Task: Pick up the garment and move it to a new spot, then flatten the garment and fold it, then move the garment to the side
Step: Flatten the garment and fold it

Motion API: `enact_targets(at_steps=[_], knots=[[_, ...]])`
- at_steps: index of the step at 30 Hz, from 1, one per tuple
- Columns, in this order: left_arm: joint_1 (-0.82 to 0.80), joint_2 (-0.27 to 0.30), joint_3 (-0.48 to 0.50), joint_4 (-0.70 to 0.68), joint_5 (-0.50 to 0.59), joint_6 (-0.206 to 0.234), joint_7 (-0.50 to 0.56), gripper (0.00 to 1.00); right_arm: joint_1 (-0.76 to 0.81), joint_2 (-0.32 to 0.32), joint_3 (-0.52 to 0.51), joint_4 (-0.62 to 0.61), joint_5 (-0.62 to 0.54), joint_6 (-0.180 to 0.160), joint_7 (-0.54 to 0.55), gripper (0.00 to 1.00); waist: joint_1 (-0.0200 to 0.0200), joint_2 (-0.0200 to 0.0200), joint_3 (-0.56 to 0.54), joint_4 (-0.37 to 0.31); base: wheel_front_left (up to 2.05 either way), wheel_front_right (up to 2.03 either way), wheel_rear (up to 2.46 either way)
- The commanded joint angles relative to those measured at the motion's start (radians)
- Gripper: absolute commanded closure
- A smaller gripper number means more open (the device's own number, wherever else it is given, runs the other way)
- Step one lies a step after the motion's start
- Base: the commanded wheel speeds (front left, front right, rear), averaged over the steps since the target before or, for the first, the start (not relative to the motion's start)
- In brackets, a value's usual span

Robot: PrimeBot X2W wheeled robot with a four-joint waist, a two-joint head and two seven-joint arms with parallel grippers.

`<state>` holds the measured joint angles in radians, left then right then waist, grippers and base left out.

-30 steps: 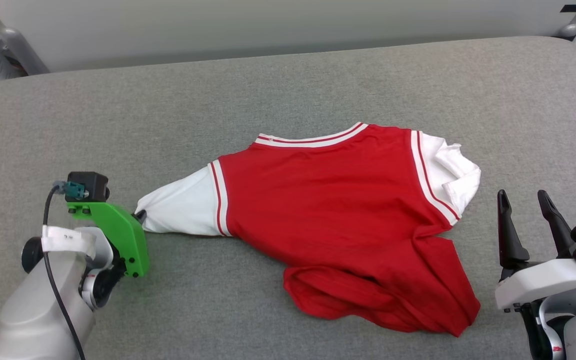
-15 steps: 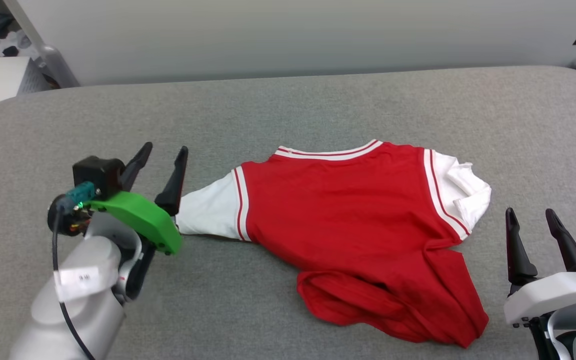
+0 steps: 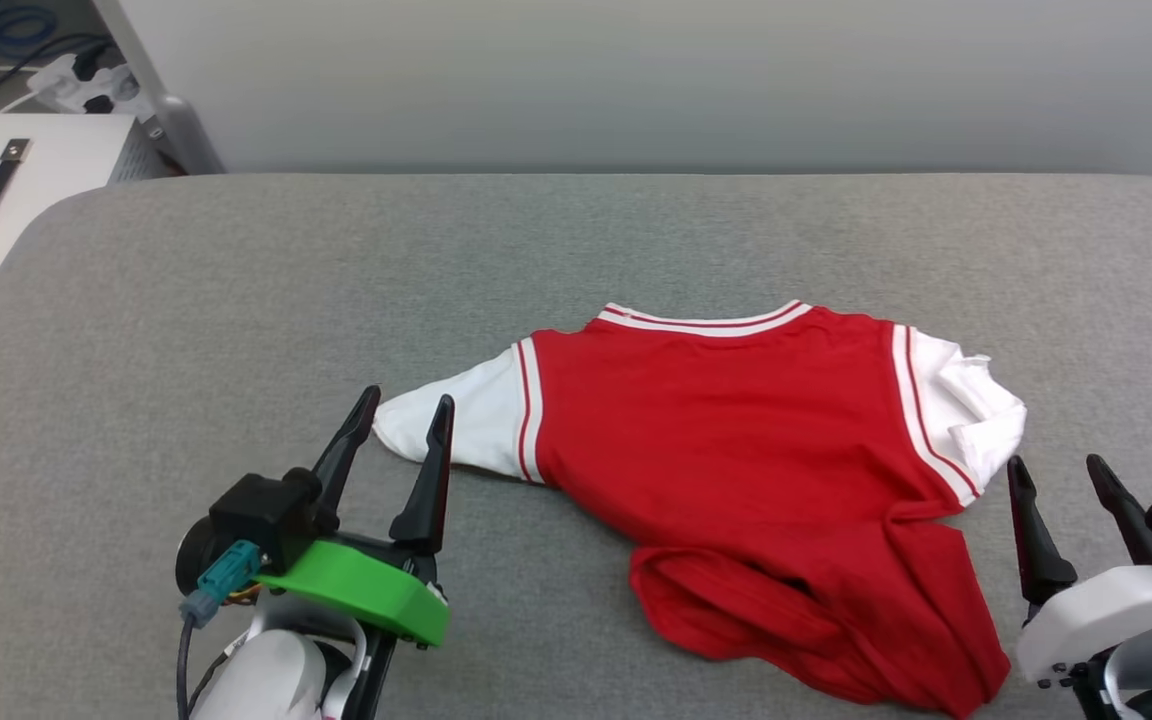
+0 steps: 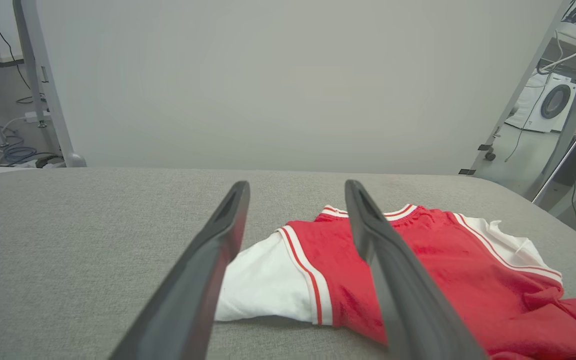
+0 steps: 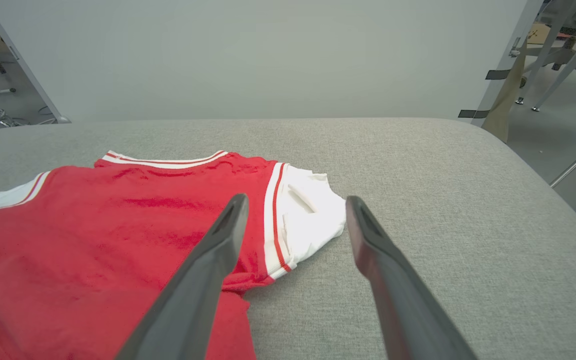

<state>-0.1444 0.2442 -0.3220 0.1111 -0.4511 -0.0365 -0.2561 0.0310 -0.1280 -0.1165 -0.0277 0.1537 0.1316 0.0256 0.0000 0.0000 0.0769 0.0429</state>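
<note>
The garment (image 3: 736,440) lies on the grey padded table (image 3: 236,300), its plain red side up, striped collar toward the far edge. Its white left sleeve (image 3: 446,430) is stretched out to a point. The right sleeve (image 3: 976,415) is crumpled, and the lower hem is bunched at the front right. My left gripper (image 3: 406,415) stands open, its fingertips just short of the left sleeve tip, nothing between them. In the left wrist view the sleeve (image 4: 263,285) shows between the fingers (image 4: 203,280). My right gripper (image 3: 1056,470) is open beside the right sleeve (image 5: 308,210), off the cloth.
A pale wall runs behind the table's far edge. A white cabinet (image 3: 6,200) with a handle stands beyond the rounded far-left corner, cables on the floor behind it. Bare grey padding lies left of and beyond the garment. Metal frame legs (image 5: 558,45) stand off the right side.
My left gripper let go of the left sleeve tip, opened and drew back toward me. The camera tilted, shifting the whole picture down and right. The right gripper moved slightly toward the right sleeve.
</note>
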Motion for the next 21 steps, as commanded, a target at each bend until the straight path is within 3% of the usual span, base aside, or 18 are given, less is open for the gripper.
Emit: enact_targets(at_steps=[1,12,21], knots=[[0.005,-0.013,0.010,-0.005,0.017,-0.013,-0.005,0.00,-0.008,-0.026,0.006,-0.006,-0.004,-0.001,0.030,0.00,0.0000,0.0000,0.011,0.025,0.00,0.00,0.00],[-0.052,-0.081,0.066,-0.005,0.088,-0.067,-0.006,0.00,-0.254,-0.296,0.083,0.088,0.127,-0.001,0.541,0.00,0.0000,0.0000,0.136,0.121,0.00,0.00,0.00],[-0.096,-0.099,0.094,0.003,0.114,-0.088,-0.006,0.00,-0.439,-0.436,0.157,0.270,0.204,-0.001,0.708,0.00,0.0000,0.0000,0.221,0.186,0.00,0.00,0.00]])
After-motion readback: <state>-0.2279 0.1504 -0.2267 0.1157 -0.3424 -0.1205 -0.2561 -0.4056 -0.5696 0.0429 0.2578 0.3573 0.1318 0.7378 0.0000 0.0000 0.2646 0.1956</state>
